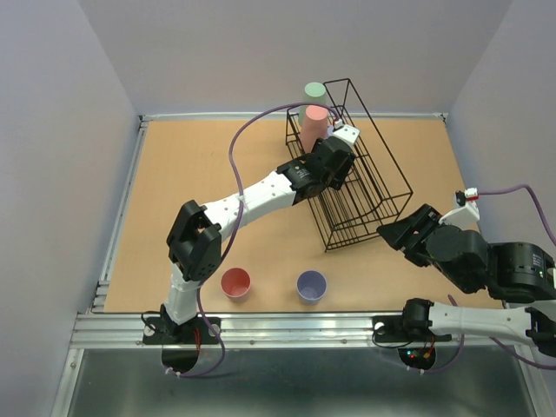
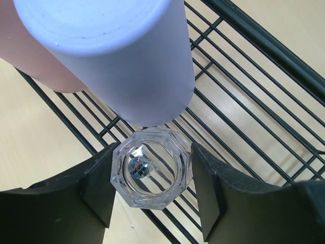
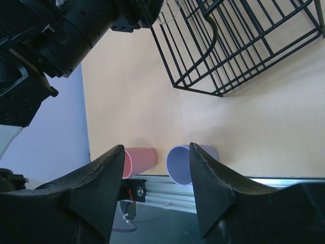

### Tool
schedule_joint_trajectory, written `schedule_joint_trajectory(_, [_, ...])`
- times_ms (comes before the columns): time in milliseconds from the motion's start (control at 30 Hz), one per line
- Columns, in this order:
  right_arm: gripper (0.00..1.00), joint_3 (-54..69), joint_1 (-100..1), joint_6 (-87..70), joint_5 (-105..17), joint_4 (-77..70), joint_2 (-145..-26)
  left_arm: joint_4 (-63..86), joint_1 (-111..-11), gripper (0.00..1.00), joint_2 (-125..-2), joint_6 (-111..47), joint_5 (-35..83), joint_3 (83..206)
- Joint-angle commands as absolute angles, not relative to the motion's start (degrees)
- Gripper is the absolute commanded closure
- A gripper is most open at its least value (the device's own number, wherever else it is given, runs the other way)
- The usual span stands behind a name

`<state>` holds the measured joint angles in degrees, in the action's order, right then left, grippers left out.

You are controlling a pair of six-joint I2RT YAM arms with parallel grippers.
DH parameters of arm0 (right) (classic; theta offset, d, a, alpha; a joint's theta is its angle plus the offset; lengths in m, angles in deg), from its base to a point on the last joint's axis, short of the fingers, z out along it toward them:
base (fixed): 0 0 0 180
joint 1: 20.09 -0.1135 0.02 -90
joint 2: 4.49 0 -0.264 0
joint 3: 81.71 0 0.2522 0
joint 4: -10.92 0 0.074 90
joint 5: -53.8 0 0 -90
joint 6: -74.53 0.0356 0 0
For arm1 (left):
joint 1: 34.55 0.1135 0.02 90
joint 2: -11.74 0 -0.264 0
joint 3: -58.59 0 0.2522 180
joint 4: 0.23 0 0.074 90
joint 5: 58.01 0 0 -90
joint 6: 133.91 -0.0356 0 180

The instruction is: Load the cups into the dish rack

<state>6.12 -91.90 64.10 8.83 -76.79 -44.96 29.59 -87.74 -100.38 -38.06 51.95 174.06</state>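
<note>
My left gripper (image 2: 153,170) clasps the clear cup (image 2: 151,179) at the rack (image 2: 269,43), beside an upturned lavender cup (image 2: 117,56); my right gripper (image 3: 157,151) is spread, empty; a red cup (image 3: 140,159) and second lavender cup (image 3: 182,163) stand on the table (image 3: 132,91).

The left arm (image 1: 261,195) and right arm (image 1: 473,323) show white links, black joints (2 purple cables (image 1: 269,113)).

This is a robotics lab test cell: plain lavender-grey walls (image 1: 61,174) box in a bare wooden tabletop (image 1: 191,217) edged by an aluminium rail (image 1: 295,328). 2 robot arms, the left arm (image 1: 261,195) and the right arm (image 1: 473,261), are mounted at that rail. Purple cables (image 1: 261,117) loop from them, and a household dish rack (image 1: 356,204) stands on the board.
</note>
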Motion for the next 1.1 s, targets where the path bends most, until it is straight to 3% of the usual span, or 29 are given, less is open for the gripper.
schedule_joint_trajectory(0, [0.41,5.35,-92.07,64.95,9.5,-76.67,-44.3,30.23,-87.64,0.38,-98.65,-38.19,54.22,174.12])
schedule_joint_trajectory(300, [0.42,5.35,-92.07,64.95,8.89,-77.02,-44.04,31.28,-87.64,0.2,-98.56,-37.58,55.1,175.09])
schedule_joint_trajectory(1067, [0.42,4.48,-92.07,64.34,7.48,-76.75,-43.86,35.94,-87.64,0.19,-90.66,-35.91,56.51,177.12])
